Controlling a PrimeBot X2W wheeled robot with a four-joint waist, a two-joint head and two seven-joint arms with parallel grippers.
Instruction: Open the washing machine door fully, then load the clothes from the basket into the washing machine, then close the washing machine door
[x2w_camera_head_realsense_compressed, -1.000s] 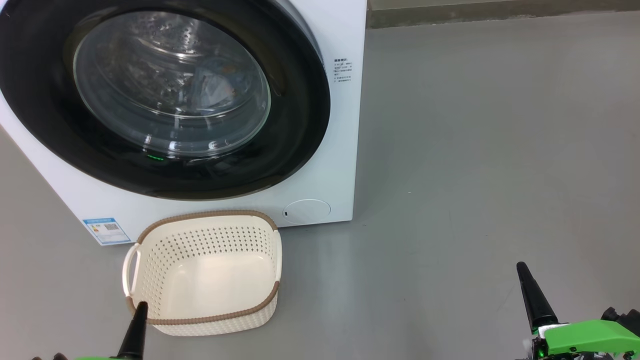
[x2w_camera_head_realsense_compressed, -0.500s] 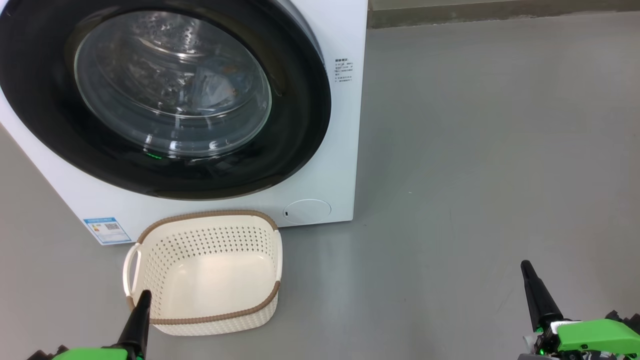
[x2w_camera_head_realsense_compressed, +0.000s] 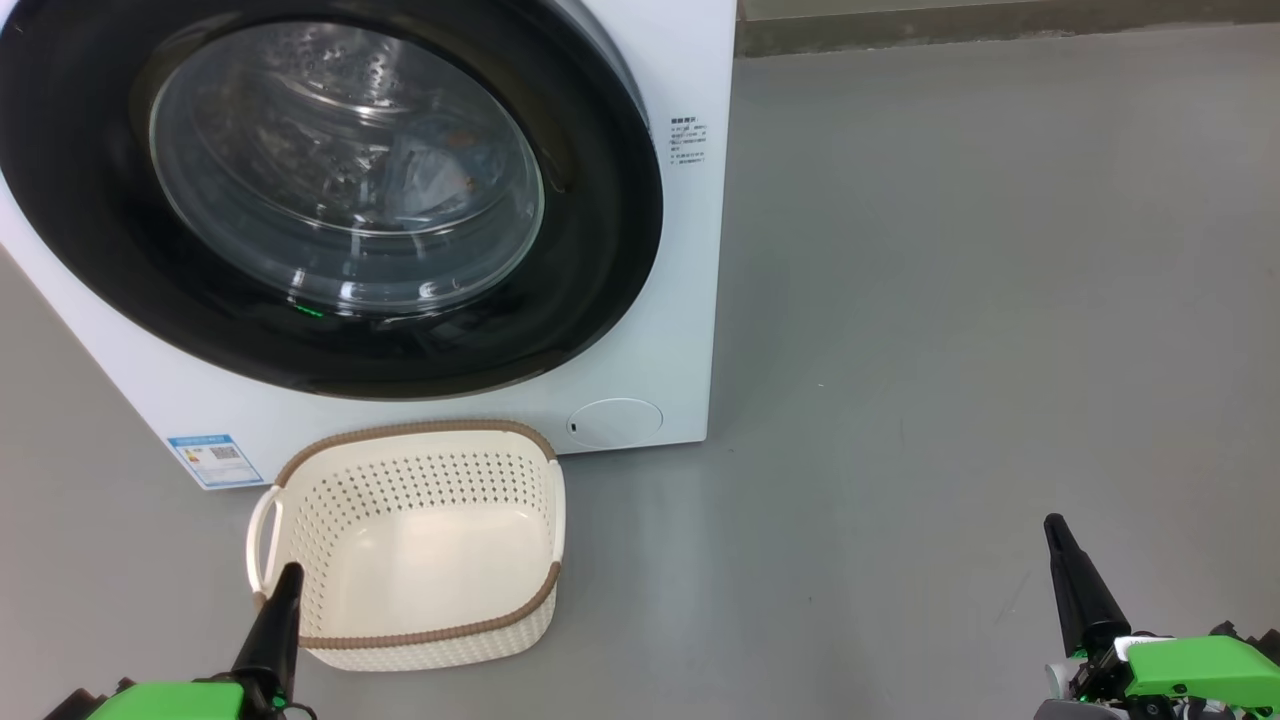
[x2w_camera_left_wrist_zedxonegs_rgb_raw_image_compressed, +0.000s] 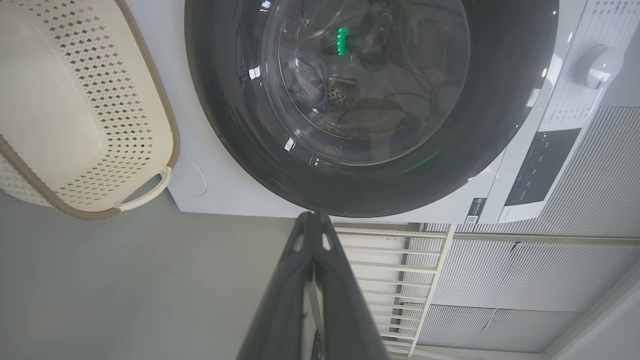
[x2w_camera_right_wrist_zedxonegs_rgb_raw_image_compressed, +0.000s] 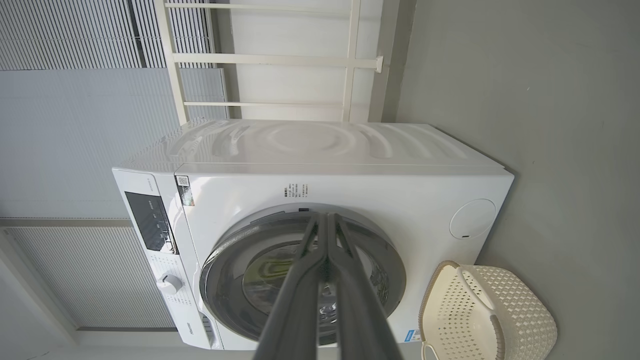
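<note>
The white washing machine (x2w_camera_head_realsense_compressed: 690, 250) fills the upper left of the head view, its round black-rimmed door (x2w_camera_head_realsense_compressed: 600, 250) shut against the front. Through the glass bowl I make out light-blue clothes (x2w_camera_head_realsense_compressed: 440, 175) inside the drum. The cream basket (x2w_camera_head_realsense_compressed: 415, 545) stands on the floor below the door and holds nothing. My left gripper (x2w_camera_head_realsense_compressed: 285, 580) is shut, its tip over the basket's near left rim. My right gripper (x2w_camera_head_realsense_compressed: 1055, 530) is shut and hangs over bare floor far to the right. The wrist views show the door (x2w_camera_left_wrist_zedxonegs_rgb_raw_image_compressed: 500, 100) (x2w_camera_right_wrist_zedxonegs_rgb_raw_image_compressed: 390, 270) and both grippers (x2w_camera_left_wrist_zedxonegs_rgb_raw_image_compressed: 312, 220) (x2w_camera_right_wrist_zedxonegs_rgb_raw_image_compressed: 327, 220) with fingers pressed together.
Grey floor (x2w_camera_head_realsense_compressed: 950, 300) spreads wide to the right of the machine. A wall base (x2w_camera_head_realsense_compressed: 1000, 25) runs along the back. A white railing (x2w_camera_right_wrist_zedxonegs_rgb_raw_image_compressed: 280, 60) and ribbed wall panels (x2w_camera_left_wrist_zedxonegs_rgb_raw_image_compressed: 575, 200) stand behind the machine. The control panel with a knob (x2w_camera_left_wrist_zedxonegs_rgb_raw_image_compressed: 597, 65) sits on the machine's top front.
Both grippers have shifted slightly: the left rose a little higher in the head view and the right tip rose a little. Door, basket and machine stayed still.
</note>
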